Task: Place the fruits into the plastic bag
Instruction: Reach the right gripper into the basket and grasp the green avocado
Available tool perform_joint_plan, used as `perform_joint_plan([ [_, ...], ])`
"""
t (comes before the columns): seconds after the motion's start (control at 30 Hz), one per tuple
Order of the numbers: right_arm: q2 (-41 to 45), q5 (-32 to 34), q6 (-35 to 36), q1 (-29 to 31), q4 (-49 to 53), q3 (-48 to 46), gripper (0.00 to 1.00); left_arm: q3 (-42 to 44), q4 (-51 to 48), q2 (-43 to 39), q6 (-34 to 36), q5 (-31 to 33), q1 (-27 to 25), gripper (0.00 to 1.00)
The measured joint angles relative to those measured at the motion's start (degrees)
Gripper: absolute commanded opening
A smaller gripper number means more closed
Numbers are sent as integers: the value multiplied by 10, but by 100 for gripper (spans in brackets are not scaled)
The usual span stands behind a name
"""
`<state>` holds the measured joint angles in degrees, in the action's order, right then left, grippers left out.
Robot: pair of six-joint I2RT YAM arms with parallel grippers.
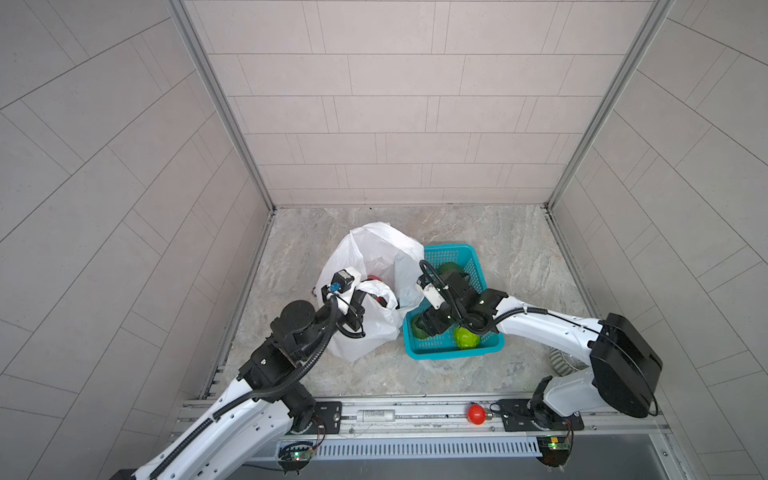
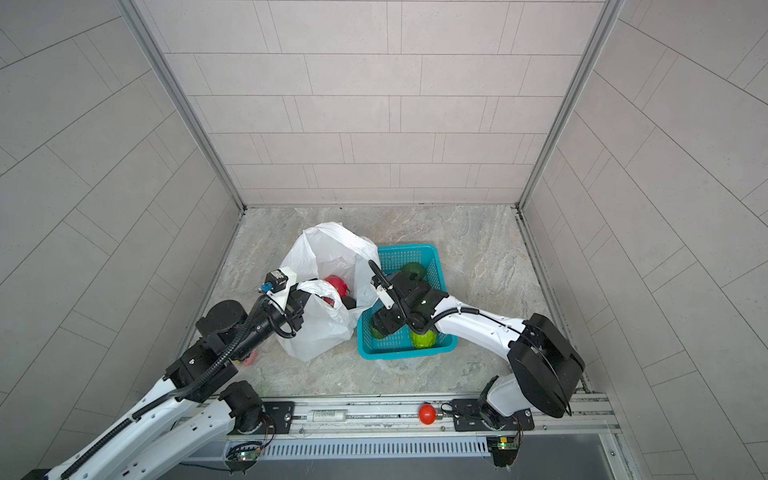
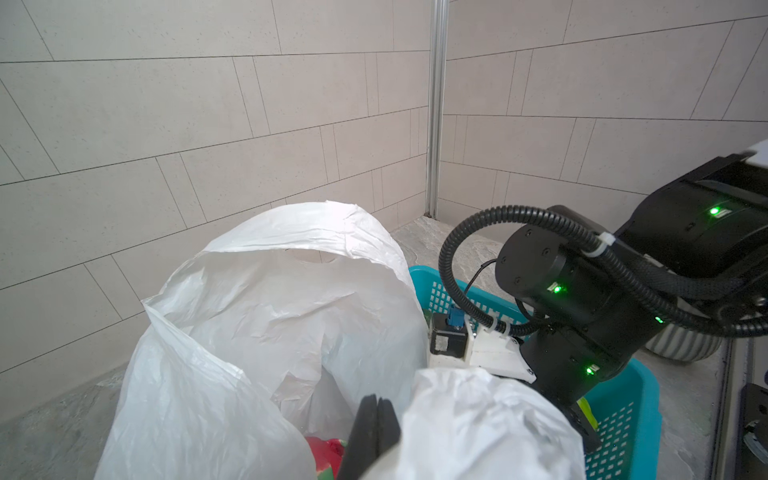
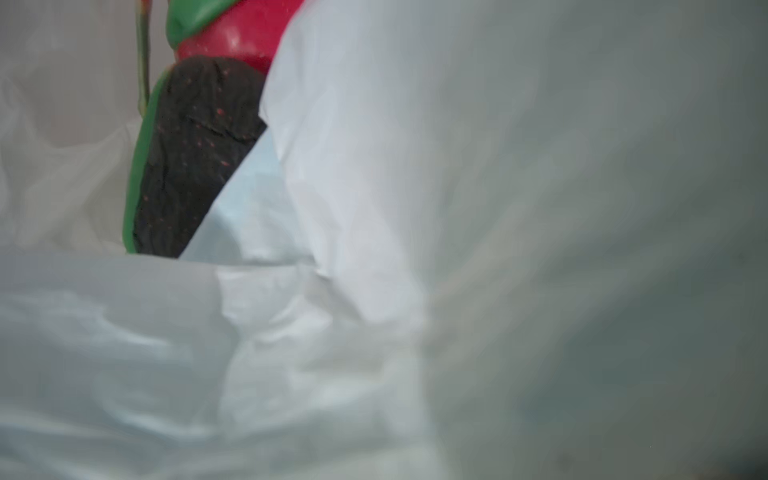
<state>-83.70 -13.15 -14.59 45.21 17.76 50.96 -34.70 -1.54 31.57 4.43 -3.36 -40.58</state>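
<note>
So the grey stone-look tabletop (image 1: 519,249) has basically two big things on it. The white plastic bag (image 1: 374,249) stands crumpled around the middle, a bit toward the left edge, with its mouth gaping upward. The teal basket (image 1: 453,353) sits right beside it on the right-edge side, and the bag's wall presses against it.

The left gripper (image 3: 376,419) reaches in from the near left corner. Its black fingers are pinched together on the near rim of the bag and hold that side up, and the film drapes over the gripper in both top views.

The right gripper (image 1: 424,325) comes from the near right corner, low over the basket's near left corner and pointed at the bag. I honestly can't tell how its jaws stand, since its wrist view is mostly blurry white plastic up close. There's a bit of green under it in the basket, and I can't tell if it's held.

Fruits: the dragon fruit (image 2: 336,284) and a black oval (image 2: 349,302) are inside the bag. The avocado (image 1: 451,269) lies at the basket's far end. The bright green bumpy ball (image 1: 467,338) is by the basket's near wall.

A small red ball (image 1: 476,414) sits on the metal rail (image 1: 415,415) along the near edge.
</note>
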Motion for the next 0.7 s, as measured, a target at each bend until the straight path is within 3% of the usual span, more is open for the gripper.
perform_joint_plan([
  [0.17,-26,4,12,26,12,15,73,0,0,3,-8,9,0,0],
  [0.7,-95,17,19,25,49,46,67,0,-1,4,-15,19,0,0],
])
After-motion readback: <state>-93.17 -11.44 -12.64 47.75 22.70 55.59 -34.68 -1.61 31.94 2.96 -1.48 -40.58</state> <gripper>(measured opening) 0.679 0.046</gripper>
